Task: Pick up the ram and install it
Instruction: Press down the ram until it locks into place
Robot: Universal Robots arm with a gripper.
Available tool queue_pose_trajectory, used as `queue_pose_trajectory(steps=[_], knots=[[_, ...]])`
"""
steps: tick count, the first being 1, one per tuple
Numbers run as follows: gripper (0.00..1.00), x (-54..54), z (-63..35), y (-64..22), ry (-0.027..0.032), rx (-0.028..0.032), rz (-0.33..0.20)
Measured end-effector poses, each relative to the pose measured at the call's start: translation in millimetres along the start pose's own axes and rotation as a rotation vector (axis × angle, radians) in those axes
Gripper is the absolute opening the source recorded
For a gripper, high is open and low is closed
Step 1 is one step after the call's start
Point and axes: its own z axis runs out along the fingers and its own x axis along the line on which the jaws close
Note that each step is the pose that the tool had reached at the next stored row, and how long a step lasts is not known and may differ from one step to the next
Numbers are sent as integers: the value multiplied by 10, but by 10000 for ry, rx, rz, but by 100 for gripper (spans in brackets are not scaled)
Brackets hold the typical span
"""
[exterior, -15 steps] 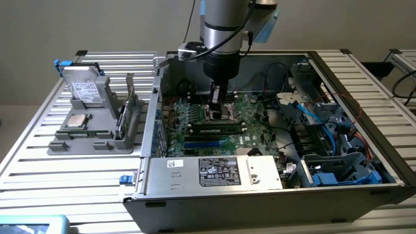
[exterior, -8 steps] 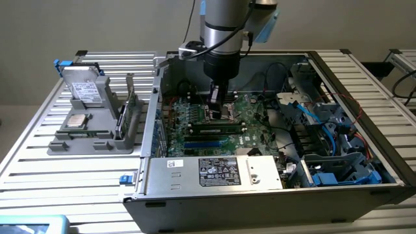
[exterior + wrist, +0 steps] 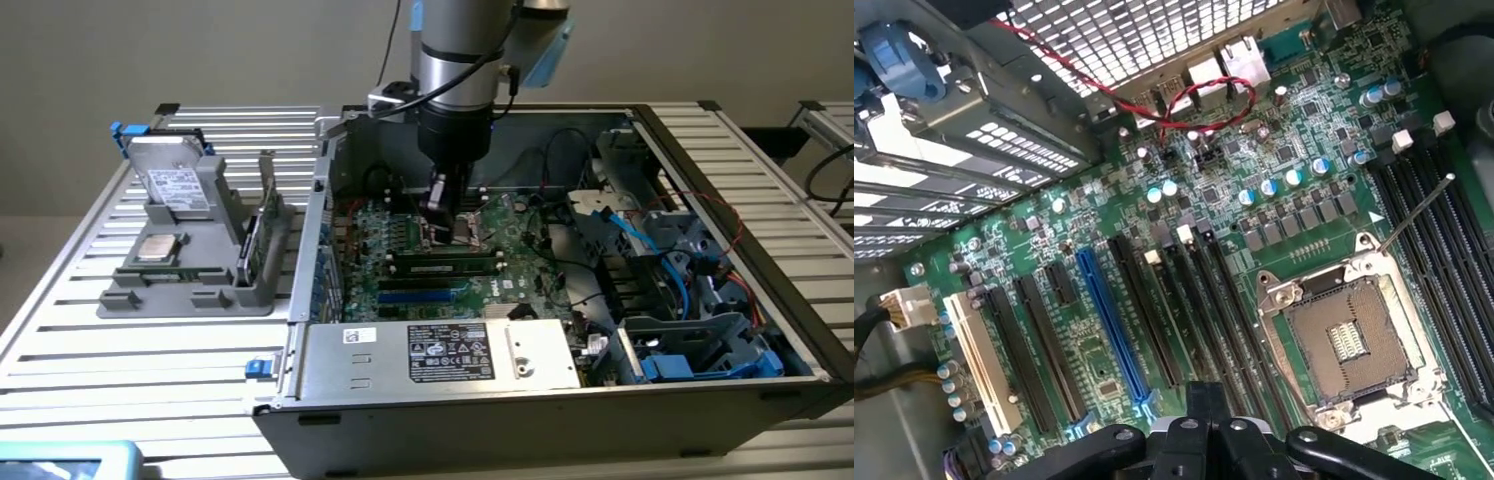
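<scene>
**Gripper clenched above motherboard, RAM stick seen seated in slot**

In the exterior view, the arm is seen lowered into the open PC case (image 3: 694, 395), which rests on a slatted metal table (image 3: 147, 370). The gripper (image 3: 445, 215) is held just above the motherboard (image 3: 514, 225), near the CPU socket area; its fingers are pressed together w/ nothing visibly between them. A long thin green ram (image 3: 447, 268) w/ dark chips is seen lying in a slot just in front of the gripper, apart from it. A blue slot is seen in front of that, past a black one. A grey parts holder (image 3: 200, 270) stands on the table at the exterior view's left, w/ a silver processor chip (image 3: 162, 247) and a hard drive (image 3: 174, 185) on it.

In the wrist view, board detail is given instead: the empty CPU socket (image 3: 1344, 340) w/ its metal frame, black expansion slots beside a blue slot (image 3: 1112, 325), a red cable (image 3: 1199, 105) looped near the rear ports. The gripper's (image 3: 1199, 440) black linkage is seen at the frame edge.
</scene>
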Motion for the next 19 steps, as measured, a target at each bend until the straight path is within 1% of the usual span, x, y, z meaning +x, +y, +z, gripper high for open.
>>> queue_pose_trajectory(steps=[7, 10, 14, 17, 19], knots=[[11, 1, -7, 0, 25, -116, 955], [11, 1, -7, 0, 40, -151, 1277], [11, 1, -7, 0, 94, -155, 1688], [11, 1, -7, 0, 126, -136, 1991], [11, 1, -6, 0, 120, -119, 2200]])
